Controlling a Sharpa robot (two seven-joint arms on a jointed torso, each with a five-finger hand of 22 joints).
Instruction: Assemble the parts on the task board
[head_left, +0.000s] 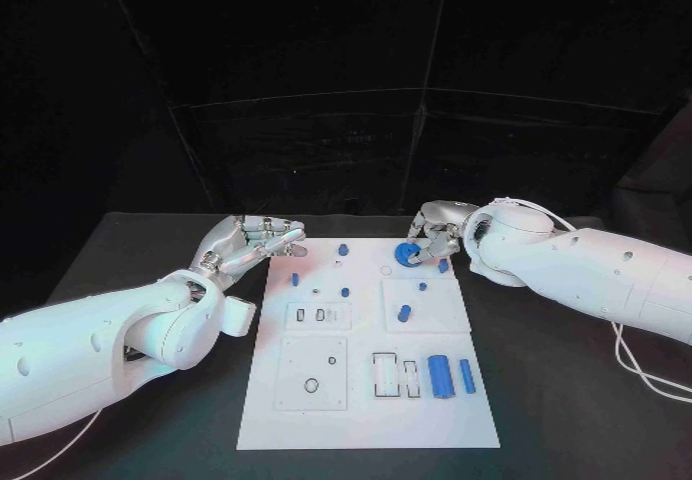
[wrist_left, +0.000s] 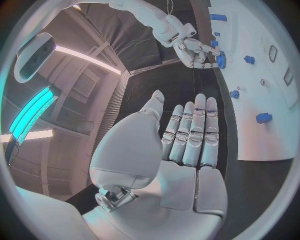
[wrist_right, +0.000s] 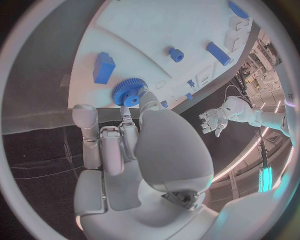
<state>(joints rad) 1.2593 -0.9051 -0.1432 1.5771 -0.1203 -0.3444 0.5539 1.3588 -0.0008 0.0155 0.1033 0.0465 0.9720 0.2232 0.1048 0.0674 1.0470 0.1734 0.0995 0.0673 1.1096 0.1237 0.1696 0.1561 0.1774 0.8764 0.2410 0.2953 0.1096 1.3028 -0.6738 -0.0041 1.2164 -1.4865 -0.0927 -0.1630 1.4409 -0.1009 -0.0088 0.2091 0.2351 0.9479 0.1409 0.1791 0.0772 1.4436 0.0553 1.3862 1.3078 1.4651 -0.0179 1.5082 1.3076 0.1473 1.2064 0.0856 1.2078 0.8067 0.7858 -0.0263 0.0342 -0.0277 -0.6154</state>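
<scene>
The white task board (head_left: 368, 410) lies in the middle of the black table. My right hand (head_left: 437, 238) hovers at the board's far right part and pinches a blue gear (head_left: 410, 253) between thumb and finger; the gear (wrist_right: 129, 91) sits just over the board's surface. My left hand (head_left: 260, 240) is off the board's far left corner, fingers stretched out and holding nothing. In the left wrist view its fingers (wrist_left: 199, 135) point along the board's edge (wrist_left: 259, 142), with the right hand (wrist_left: 195, 50) and gear (wrist_left: 220, 59) beyond.
Several small blue parts stand on the board: a peg (head_left: 345, 246), another peg (head_left: 294, 278), a block (head_left: 404, 312) and two cylinders (head_left: 438, 376) (head_left: 466, 375) near rectangular slots (head_left: 387, 372). A blue block (wrist_right: 104, 67) lies near the gear. Bare black table (head_left: 577, 400) flanks the board.
</scene>
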